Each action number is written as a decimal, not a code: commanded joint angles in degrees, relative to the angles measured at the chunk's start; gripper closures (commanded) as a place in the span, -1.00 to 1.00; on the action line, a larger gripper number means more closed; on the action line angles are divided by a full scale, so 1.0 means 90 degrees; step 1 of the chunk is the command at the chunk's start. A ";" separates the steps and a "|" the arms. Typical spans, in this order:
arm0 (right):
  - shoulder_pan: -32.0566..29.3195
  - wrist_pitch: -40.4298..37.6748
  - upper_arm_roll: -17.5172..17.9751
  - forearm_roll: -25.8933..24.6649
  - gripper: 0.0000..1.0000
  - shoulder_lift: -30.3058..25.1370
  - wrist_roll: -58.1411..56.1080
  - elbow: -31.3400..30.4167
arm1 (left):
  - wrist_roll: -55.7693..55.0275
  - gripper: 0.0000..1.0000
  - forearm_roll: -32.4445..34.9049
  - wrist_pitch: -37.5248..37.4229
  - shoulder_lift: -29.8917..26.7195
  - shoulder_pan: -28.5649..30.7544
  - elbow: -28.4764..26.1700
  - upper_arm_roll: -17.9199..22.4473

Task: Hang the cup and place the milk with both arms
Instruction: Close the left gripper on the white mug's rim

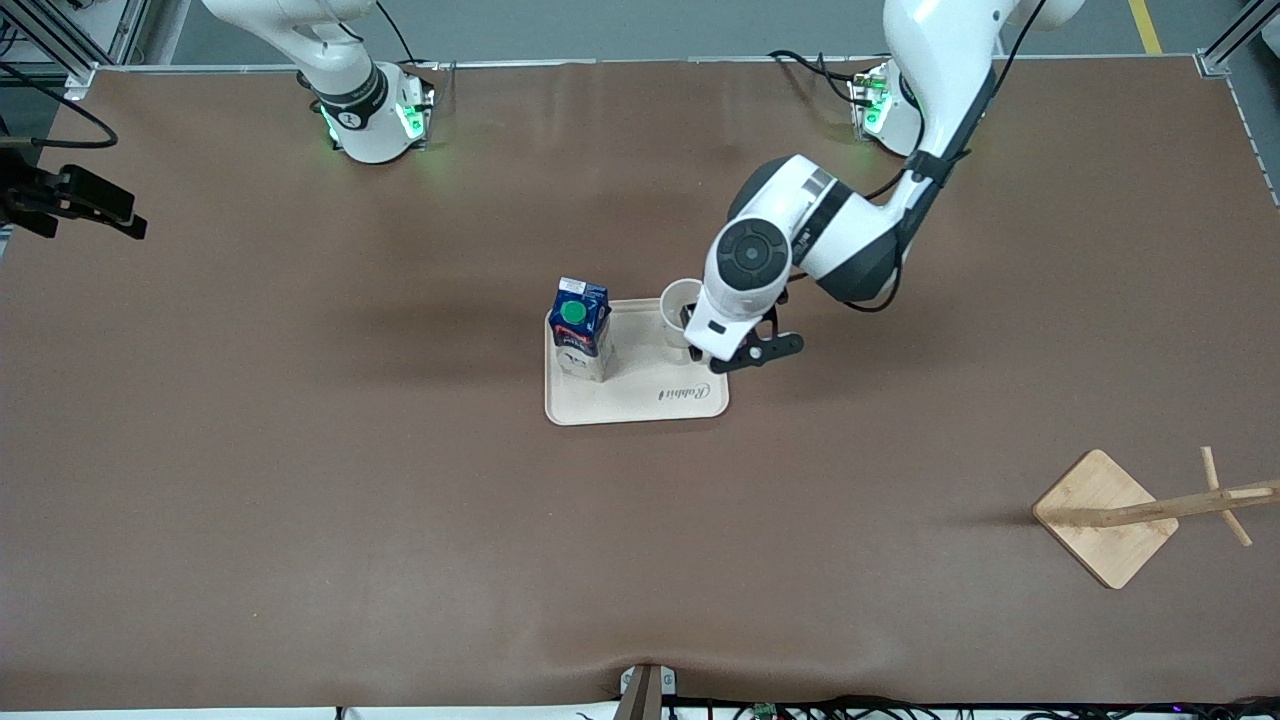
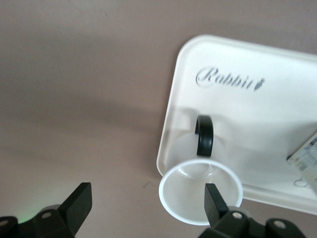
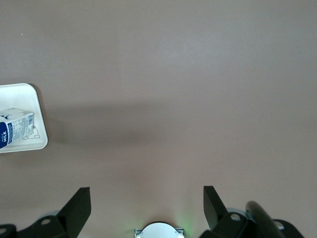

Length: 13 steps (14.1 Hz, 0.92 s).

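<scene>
Two claws stand apart and empty as we see the left claw (image 2: pixel 148 201) poised over the cup (image 2: pixel 200 196) on the tray (image 1: pixel 640 405) beside the milk (image 1: pixel 580 325), its handle (image 2: pixel 204 135) pointing along the tray away from the fingers, while the right claw (image 3: pixel 147 201) waits over bare desk (image 1: pixel 300 450).

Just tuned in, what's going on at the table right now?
The left gripper hangs open over the cup, which stands on the tray beside the milk. Nothing is gripped yet. The right arm waits, its open gripper over bare table. The rack stands empty near the left arm's end.
</scene>
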 commanded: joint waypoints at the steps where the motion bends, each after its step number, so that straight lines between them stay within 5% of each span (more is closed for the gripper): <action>1: -0.0017 -0.0028 0.0006 0.0072 -1.00 0.0026 -0.0071 0.0032 | -0.0090 -1.00 0.0119 0.0736 -0.0405 -0.0212 -0.0966 0.0023; 9: -0.0037 -0.0028 0.0016 0.0072 -1.00 0.0055 -0.0081 0.0032 | -0.0090 0.19 0.0314 0.1392 -0.0064 -0.0437 -0.1173 0.0033; 13: -0.0047 -0.0028 0.0006 0.0072 -1.00 0.0104 -0.0081 0.0032 | -0.0090 0.94 0.0353 0.1529 0.0073 -0.0388 -0.1027 0.0082</action>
